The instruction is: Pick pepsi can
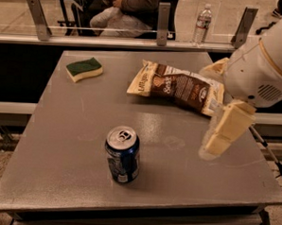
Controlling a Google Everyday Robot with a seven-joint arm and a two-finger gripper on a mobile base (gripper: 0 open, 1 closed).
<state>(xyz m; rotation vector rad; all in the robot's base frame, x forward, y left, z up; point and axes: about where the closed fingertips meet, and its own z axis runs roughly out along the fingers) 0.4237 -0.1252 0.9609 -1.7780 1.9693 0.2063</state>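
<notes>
While pepsi can (122, 155) stands upright, end effector (214, 145) hovers rightward, apart, grip unclear.

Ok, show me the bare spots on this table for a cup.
Bare: the left strip between sponge and pepsi can, and the front right of the can. Crowded: back right, with chip bag and the gripper hovering beside it.
</notes>
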